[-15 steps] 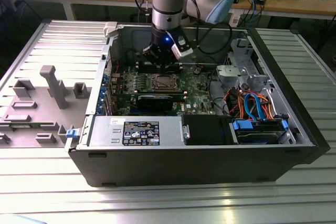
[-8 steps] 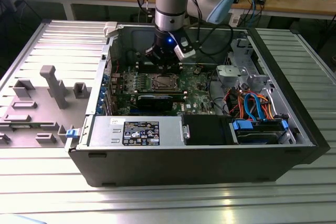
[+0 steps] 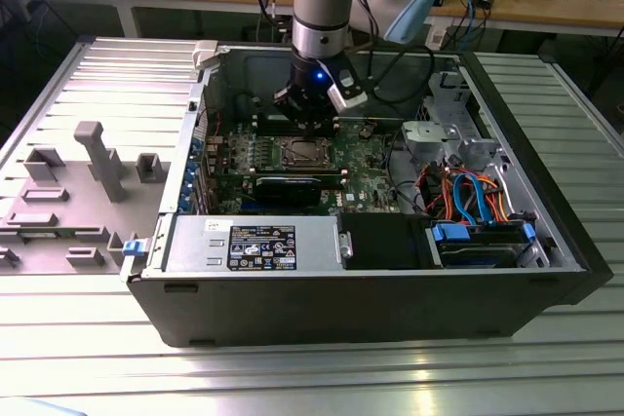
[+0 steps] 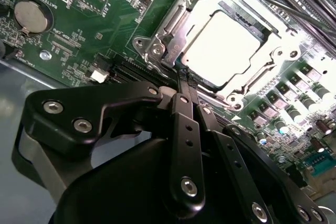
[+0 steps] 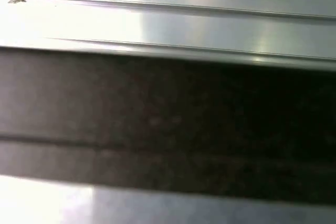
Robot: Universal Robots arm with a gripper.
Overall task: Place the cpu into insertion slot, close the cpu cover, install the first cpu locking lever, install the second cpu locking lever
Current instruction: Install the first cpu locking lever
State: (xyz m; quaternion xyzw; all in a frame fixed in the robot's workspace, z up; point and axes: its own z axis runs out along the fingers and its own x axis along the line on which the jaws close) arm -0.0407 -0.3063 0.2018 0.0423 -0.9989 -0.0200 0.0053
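Under cpu cover (image 4: 252, 69), bright cpu (image 4: 220, 43)

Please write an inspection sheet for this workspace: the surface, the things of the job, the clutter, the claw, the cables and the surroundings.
Surface: ribbed metal table, with the open computer case lying on it.
Job's things: cpu sits in the insertion slot; cpu cover lies down around it.
Clutter: grey plastic fixtures on the table at the exterior view's left.
Claw: claw has its fingers together, tips at the edge of the cover.
Cables: orange and blue cables inside the case; black cables from the arm.
Surroundings: wooden bench behind, with small items.
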